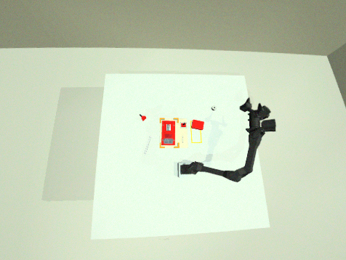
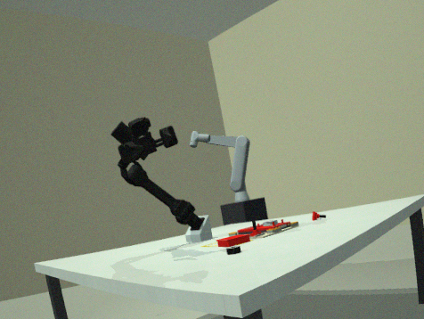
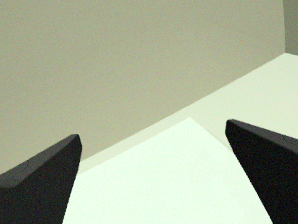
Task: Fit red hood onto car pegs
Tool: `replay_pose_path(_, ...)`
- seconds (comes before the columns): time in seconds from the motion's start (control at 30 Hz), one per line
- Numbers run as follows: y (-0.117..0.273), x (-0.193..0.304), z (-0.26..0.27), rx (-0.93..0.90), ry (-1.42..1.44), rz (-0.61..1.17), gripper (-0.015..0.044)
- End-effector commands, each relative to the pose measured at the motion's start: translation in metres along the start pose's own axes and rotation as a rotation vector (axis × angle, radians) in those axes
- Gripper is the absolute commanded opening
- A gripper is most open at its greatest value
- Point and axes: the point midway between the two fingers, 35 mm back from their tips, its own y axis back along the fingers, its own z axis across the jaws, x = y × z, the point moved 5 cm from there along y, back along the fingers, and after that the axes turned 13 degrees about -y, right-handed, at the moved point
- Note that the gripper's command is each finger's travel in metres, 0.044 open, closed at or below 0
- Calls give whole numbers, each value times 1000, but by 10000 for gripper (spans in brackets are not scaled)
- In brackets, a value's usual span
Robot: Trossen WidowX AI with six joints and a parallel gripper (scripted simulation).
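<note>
Open end effector (image 1: 253,106) (image 3: 153,133) above the table (image 1: 127,203) (image 2: 134,276) (image 3: 165,195).

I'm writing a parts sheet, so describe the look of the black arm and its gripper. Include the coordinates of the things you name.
The arm (image 1: 254,152) (image 2: 156,191) is black, with slim links between bulkier joints, on a pale, block-like base (image 2: 192,237). The gripper (image 1: 254,106) (image 3: 153,133) is black too, with two fingers that taper to narrow tips, their upper faces greyer. I can make out no cables or markings.

Relative to the desk (image 1: 174,207) (image 2: 134,272) (image 3: 150,200): one black arm (image 1: 251,154) (image 2: 156,192) above it; one red chassis (image 1: 168,139) on it; one red hood (image 1: 198,124) (image 2: 232,241) on it; four orange corner brackets (image 1: 161,120) on it; one yellow outline (image 1: 196,142) on it.
</note>
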Motion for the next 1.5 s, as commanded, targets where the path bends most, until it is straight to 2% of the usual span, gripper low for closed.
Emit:
replay_pose_path(0.0,-13,28,13,-9,55,112,440)
replay_pose_path(0.37,-36,119,54,-78,308,510,440)
replay_pose_path(0.7,-28,203,91,-225,656,897,440)
replay_pose_path(0.93,-11,258,117,-401,996,1178,440)
replay_pose_path(1.17,16,302,138,-653,1434,1438,440)
replay_pose_path(1.47,20,307,140,-691,1496,1466,440)
